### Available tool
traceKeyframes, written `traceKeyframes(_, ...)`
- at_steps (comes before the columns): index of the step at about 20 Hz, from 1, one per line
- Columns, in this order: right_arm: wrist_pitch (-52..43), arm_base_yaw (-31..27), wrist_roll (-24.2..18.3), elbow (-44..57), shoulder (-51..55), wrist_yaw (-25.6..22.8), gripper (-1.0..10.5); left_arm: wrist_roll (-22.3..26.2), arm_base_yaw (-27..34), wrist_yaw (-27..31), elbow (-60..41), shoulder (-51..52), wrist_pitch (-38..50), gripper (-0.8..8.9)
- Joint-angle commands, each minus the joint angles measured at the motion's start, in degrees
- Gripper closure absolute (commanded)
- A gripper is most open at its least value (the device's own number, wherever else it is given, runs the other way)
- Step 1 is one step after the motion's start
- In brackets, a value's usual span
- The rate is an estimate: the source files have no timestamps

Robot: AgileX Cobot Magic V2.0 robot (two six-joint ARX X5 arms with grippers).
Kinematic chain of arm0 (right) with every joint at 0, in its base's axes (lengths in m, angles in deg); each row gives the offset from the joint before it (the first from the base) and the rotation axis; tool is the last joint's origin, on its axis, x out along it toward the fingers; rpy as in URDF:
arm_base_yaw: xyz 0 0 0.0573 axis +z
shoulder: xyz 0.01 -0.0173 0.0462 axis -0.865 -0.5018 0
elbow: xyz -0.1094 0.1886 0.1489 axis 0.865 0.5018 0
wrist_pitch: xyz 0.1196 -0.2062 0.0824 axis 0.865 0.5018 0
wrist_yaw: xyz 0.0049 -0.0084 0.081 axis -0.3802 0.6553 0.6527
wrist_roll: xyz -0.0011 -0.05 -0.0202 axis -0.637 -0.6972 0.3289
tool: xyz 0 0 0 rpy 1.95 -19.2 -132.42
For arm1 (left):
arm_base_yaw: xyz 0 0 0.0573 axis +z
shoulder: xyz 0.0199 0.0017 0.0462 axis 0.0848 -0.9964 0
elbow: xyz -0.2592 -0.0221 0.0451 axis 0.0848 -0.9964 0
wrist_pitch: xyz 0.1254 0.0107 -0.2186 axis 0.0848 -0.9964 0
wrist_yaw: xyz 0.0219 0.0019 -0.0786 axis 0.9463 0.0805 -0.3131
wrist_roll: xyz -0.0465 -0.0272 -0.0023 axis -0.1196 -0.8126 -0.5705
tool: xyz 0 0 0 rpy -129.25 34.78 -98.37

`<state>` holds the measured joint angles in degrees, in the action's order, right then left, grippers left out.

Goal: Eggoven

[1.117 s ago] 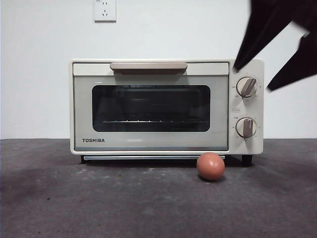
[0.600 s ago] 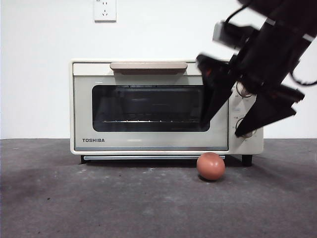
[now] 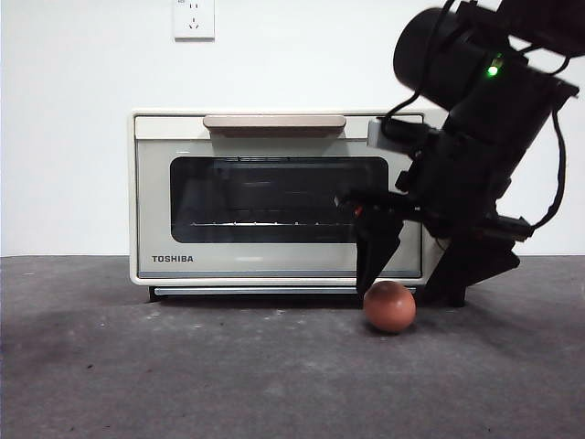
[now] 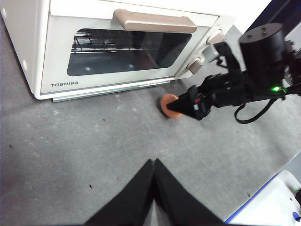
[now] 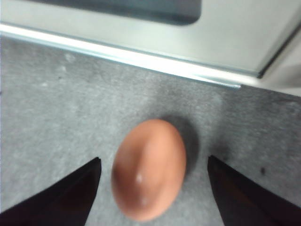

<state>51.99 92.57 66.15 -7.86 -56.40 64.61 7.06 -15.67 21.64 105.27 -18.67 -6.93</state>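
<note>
Since a second ago we see the right gripper drop from the top right corner of the front view down to the egg; its jaws now stand apart, one on each side of the egg and not touching it. The egg and the oven have not moved. The egg lies on the dark grey worktop just before the oven's lower right front. Behind is a white wall with a socket. The oven door is closed; through its window we see only a bare rack. The left gripper hangs well back from the oven, jaws together.
</note>
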Motion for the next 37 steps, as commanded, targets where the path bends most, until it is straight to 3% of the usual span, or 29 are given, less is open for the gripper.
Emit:
traceKeyframes(1,-1.86,0.59,0.92,-1.75,-2.19,-0.20,5.8,0.72,-0.24,-0.04,0.87,-0.28,0.63,8.06)
traceKeyframes(11,-2.01,0.57,1.14,-3.19,-7.41,-0.42,6.0,0.74,-0.24,-0.04,0.87,-0.28,0.66,8.06)
traceKeyframes(20,-1.44,0.57,1.75,-3.19,-7.43,-0.72,9.4,0.72,-0.24,-0.04,0.87,-0.28,0.66,8.06)
traceKeyframes(24,-1.57,0.57,1.68,-3.21,-6.64,-0.11,9.4,0.74,-0.24,-0.02,0.87,-0.87,0.70,8.06)
traceKeyframes(28,1.66,1.11,1.33,-3.21,-1.01,1.51,9.4,0.76,-0.31,-0.04,0.87,-4.17,3.41,8.06)
traceKeyframes(35,12.92,4.11,-0.39,-3.21,17.84,1.57,9.4,-0.46,-5.95,0.20,1.77,-15.82,18.56,8.06)
traceKeyframes(37,15.50,4.42,-0.39,-3.21,23.26,1.60,9.4,-1.20,-8.94,3.89,3.19,-20.39,23.21,8.06)
